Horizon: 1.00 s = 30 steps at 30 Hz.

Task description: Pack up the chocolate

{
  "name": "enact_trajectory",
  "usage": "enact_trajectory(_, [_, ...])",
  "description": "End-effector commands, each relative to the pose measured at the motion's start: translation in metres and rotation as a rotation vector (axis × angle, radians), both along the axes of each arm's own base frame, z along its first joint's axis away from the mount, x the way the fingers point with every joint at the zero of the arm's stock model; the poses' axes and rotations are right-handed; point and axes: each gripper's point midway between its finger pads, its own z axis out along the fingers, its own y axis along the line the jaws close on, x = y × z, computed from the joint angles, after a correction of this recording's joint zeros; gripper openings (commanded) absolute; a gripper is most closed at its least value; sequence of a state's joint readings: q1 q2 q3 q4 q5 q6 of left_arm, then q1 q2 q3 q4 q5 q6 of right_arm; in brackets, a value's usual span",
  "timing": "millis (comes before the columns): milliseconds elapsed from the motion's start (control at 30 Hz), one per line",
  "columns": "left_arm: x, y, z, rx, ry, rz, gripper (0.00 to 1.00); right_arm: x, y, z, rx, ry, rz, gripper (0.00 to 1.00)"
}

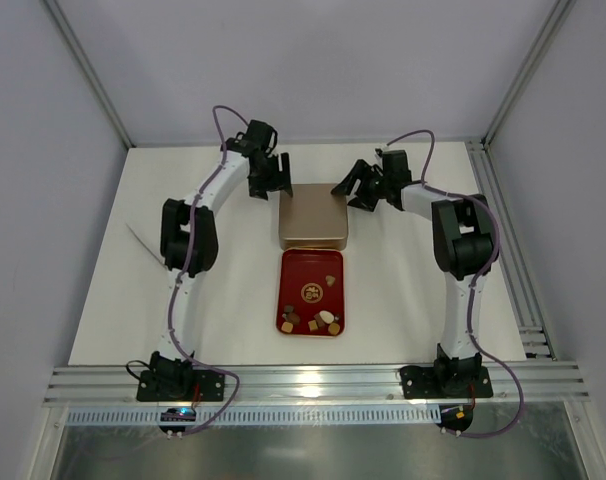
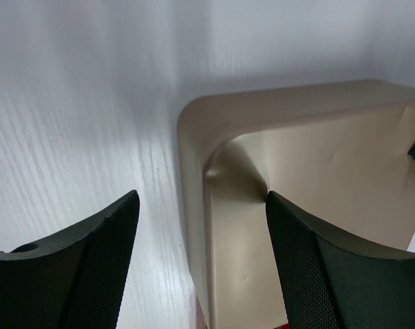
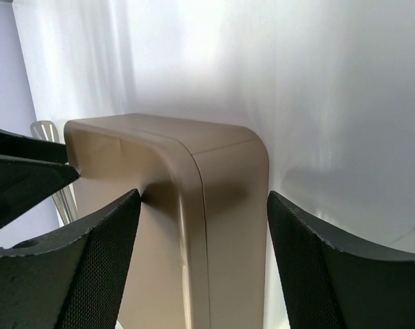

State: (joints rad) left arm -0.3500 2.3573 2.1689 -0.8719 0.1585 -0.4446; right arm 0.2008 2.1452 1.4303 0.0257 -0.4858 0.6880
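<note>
The chocolate (image 1: 323, 320), several small brown, tan and cream pieces, lies in a red tray (image 1: 296, 268) at the table's middle. A gold box (image 1: 312, 220) sits just behind the tray, touching its far end. My left gripper (image 1: 268, 186) is at the box's far left corner. In the left wrist view it (image 2: 200, 195) is open, one finger on each side of the box wall (image 2: 194, 137). My right gripper (image 1: 355, 193) is at the far right corner. It (image 3: 203, 193) is open too, astride the rounded corner of the box (image 3: 224, 178), gripping nothing.
Thin metal tongs lie on the table by the left arm. White walls close in the table on three sides, and a metal rail (image 1: 313, 380) runs along the near edge by the arm bases.
</note>
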Motion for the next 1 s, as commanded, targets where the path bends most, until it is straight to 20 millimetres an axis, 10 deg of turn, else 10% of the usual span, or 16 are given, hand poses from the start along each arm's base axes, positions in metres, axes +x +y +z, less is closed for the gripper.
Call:
enact_trajectory(0, [0.029,0.011,0.005,-0.001,-0.069,0.098,0.73,0.010,-0.001,-0.003,-0.009,0.001,-0.017,0.75])
enact_trajectory(667, [-0.002,0.028,-0.058,0.073,0.128,0.150,0.56,-0.002,-0.008,-0.023,-0.055,0.064,-0.013,0.63])
enact_trajectory(800, [-0.001,0.027,-0.054,0.061,0.117,0.151,0.55,-0.001,-0.008,-0.016,-0.066,0.049,-0.002,0.63])
enact_trajectory(967, [0.022,0.017,-0.002,-0.013,-0.034,0.122,0.67,0.020,-0.013,0.027,-0.053,-0.055,-0.004,0.73])
